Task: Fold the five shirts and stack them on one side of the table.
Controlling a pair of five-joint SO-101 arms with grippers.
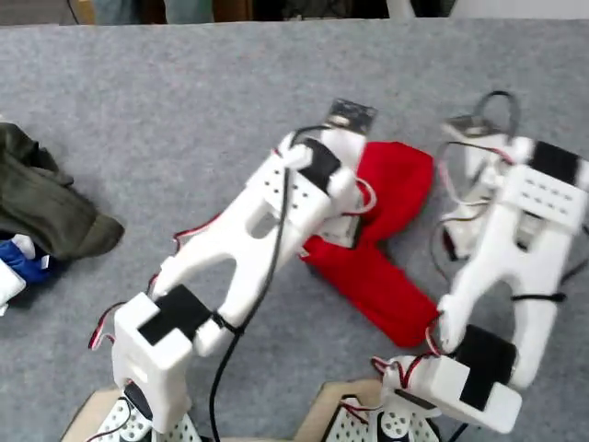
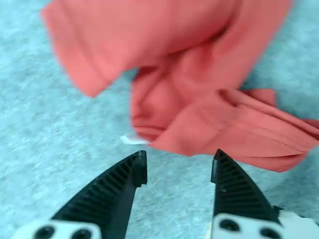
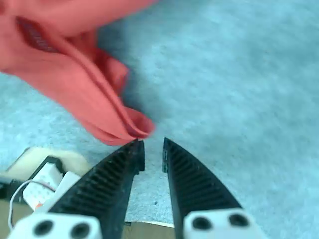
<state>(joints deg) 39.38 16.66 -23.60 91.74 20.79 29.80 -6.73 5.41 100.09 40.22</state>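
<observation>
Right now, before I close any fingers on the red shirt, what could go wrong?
1. The shirt is bunched in layers; the left fingers, open at its edge, may pinch several folds.
2. The right fingers, nearly together beside a shirt corner, might miss it.
3. The left arm and right arm crowd the shirt and could collide.

Red shirt [image 1: 377, 281] is a crumpled, loosely doubled-over bunch, not flat. Well off to its left sits an olive shirt [image 1: 46, 207] in a heap, lying partly over a blue shirt [image 1: 23, 261] — both unfolded.
</observation>
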